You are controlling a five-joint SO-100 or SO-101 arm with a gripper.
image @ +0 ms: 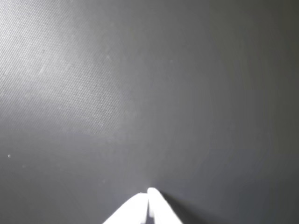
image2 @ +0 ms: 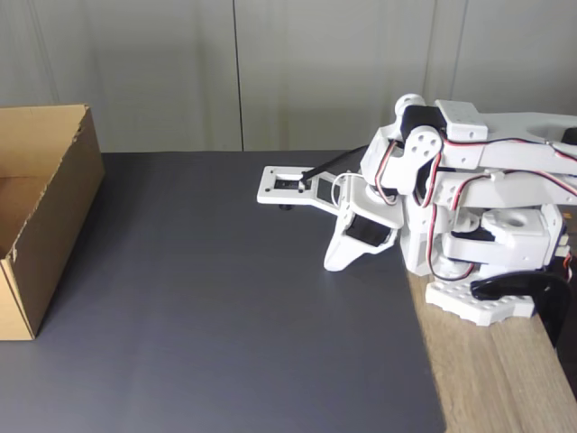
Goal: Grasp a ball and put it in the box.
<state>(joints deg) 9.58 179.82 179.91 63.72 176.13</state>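
Open brown cardboard box [image2: 41, 216] sits at the fixed view's left, seemingly empty.

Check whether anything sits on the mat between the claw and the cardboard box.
Nothing visible does. In the fixed view the dark mat lies bare between the folded arm's claw at right and the open cardboard box at the left edge. The wrist view shows the shut claw over plain mat.
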